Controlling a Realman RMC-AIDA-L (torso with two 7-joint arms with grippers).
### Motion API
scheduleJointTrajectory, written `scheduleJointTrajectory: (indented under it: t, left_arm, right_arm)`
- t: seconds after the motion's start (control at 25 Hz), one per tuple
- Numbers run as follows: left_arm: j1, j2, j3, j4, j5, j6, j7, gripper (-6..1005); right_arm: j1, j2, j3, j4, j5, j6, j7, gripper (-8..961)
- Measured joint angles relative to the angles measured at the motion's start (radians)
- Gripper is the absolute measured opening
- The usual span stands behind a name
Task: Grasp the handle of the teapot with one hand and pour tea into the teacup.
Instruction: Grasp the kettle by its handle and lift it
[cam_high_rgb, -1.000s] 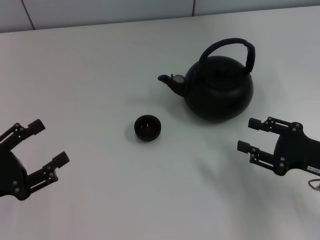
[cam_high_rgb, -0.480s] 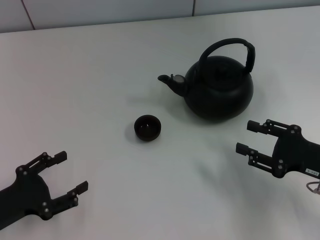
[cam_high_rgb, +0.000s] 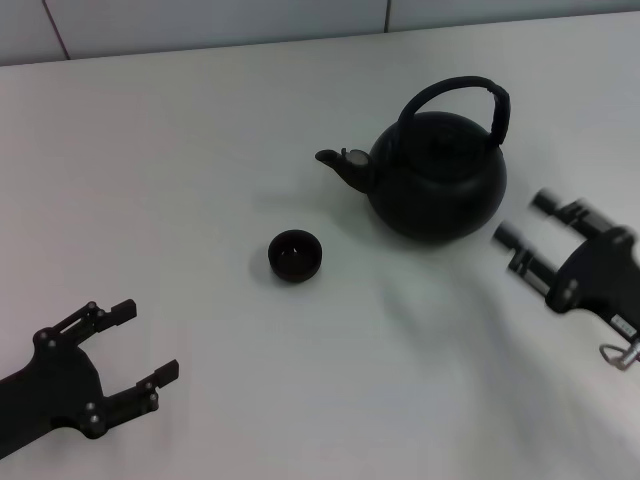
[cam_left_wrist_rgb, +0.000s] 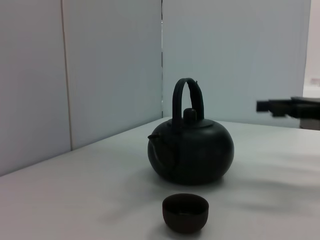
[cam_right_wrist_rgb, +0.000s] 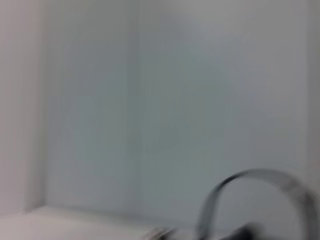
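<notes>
The matte-black teapot (cam_high_rgb: 438, 175) stands on the white table, its spout pointing left and its arched handle (cam_high_rgb: 462, 88) upright over it. It also shows in the left wrist view (cam_left_wrist_rgb: 191, 152) with its handle (cam_left_wrist_rgb: 187, 95). The tiny black teacup (cam_high_rgb: 295, 255) sits to the left front of the teapot, also seen in the left wrist view (cam_left_wrist_rgb: 185, 212). My right gripper (cam_high_rgb: 530, 222) is open and empty, just right of the teapot's body, raised and blurred by motion. My left gripper (cam_high_rgb: 146, 340) is open and empty near the table's front left. The right wrist view shows only the handle's arch (cam_right_wrist_rgb: 260, 195), blurred.
The white table (cam_high_rgb: 200, 150) runs back to a pale panelled wall (cam_high_rgb: 200, 20). The right gripper's fingertips (cam_left_wrist_rgb: 272, 106) show far off in the left wrist view.
My right gripper has risen and swung toward the teapot's right side, now tilted and blurred. My left gripper dropped toward the front earlier and has held still since.
</notes>
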Motion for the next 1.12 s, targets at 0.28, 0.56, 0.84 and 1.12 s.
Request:
scheduleJointTrajectory:
  t: [0.28, 0.56, 0.84, 1.12]
  left_arm:
    - [-0.004, 0.002, -0.003, -0.003, -0.001, 0.010, 0.000, 831]
    - [-0.007, 0.003, -0.006, 0.000, -0.002, 0.023, 0.000, 831]
    - [-0.006, 0.000, -0.014, 0.001, -0.002, 0.028, 0.000, 832]
    - [0.001, 0.000, -0.016, 0.003, -0.011, 0.034, 0.000, 831]
  right_arm:
    - [0.000, 0.009, 0.214, 0.489, 0.234, 0.092, -0.545, 607]
    - [0.016, 0.011, 0.259, 0.570, 0.260, 0.145, -0.645, 588]
    - [0.045, 0.007, 0.268, 0.550, 0.260, 0.158, -0.642, 566]
    - [0.107, 0.006, 0.331, 0.524, 0.260, 0.246, -0.642, 544]
